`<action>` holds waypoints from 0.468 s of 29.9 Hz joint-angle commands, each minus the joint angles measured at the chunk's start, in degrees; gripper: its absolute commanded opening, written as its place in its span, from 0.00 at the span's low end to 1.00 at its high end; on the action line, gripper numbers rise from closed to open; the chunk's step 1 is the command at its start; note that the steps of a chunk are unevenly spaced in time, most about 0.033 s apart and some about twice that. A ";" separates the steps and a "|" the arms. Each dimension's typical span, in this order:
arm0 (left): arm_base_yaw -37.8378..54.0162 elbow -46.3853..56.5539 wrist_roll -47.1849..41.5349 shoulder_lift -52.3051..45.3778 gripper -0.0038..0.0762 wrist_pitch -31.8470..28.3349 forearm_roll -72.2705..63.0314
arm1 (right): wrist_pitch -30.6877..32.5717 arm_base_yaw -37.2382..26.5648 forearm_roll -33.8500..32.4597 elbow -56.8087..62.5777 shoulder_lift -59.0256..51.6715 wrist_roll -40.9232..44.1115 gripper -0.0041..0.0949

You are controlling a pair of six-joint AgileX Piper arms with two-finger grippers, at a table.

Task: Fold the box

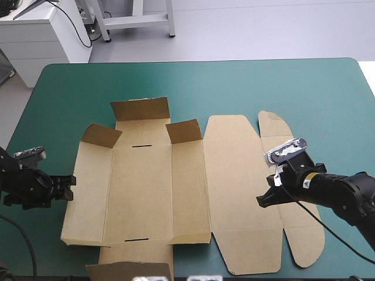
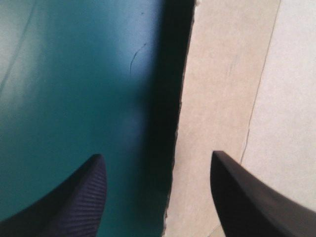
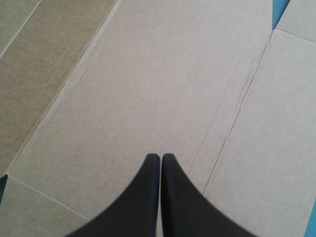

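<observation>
On the middle of the table the box (image 1: 143,193) lies mostly flat on the teal-green cover (image 1: 234,88) — one big cut sheet of brown board, matte and a bit fibrous, scored by straight creases into long panels. At its far side three short flaps (image 1: 140,109) are tipped up, the middle one squarish, the two beside it leaning at an angle. One more flap (image 1: 129,271) is raised at the near edge. Two thin dark slits (image 1: 142,144) are cut in the middle panel, one by the far crease and one by the near. Off to the right goes the wide lid panel (image 1: 234,193), and past that a narrow strip (image 1: 306,240) with rounded ends.

My left claw (image 1: 70,181) sits at the box's left edge with its black fingers spread wide. From the wrist, one finger, finely ribbed, hangs over the bare cover and the other over the board, so the slightly ragged cut edge runs right between them. Can't tell if either finger touches down.

My right claw (image 1: 262,201) is pressed together into one smooth pointed arch, pinching nothing. It's over the lid panel, tip near the crease to the rounded strip. Up close the board there is pale and plain, with a crease running just beside the tip.
</observation>
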 commanded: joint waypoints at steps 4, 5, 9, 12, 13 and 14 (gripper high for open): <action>-0.55 -1.82 2.54 3.17 0.62 3.64 -10.34 | -2.28 -0.26 0.45 -1.35 -0.79 -0.71 0.04; -0.94 -1.82 3.11 3.47 0.62 3.64 -12.00 | -2.28 -0.26 0.45 -1.35 -0.79 -0.71 0.04; -4.10 -1.60 5.00 5.10 0.62 3.98 -12.71 | -2.52 -0.26 0.45 -1.35 -0.79 -0.71 0.04; -5.52 -1.60 4.41 6.24 0.62 3.98 -11.28 | -2.52 -0.26 0.45 -1.35 -0.79 -0.71 0.04; -5.62 -1.60 4.32 6.50 0.62 3.98 -11.28 | -2.52 -0.26 0.45 -1.35 -0.79 -0.71 0.04; -5.76 -1.60 4.32 6.52 0.62 3.98 -11.62 | -2.52 -0.26 0.45 -1.35 -0.79 -0.71 0.04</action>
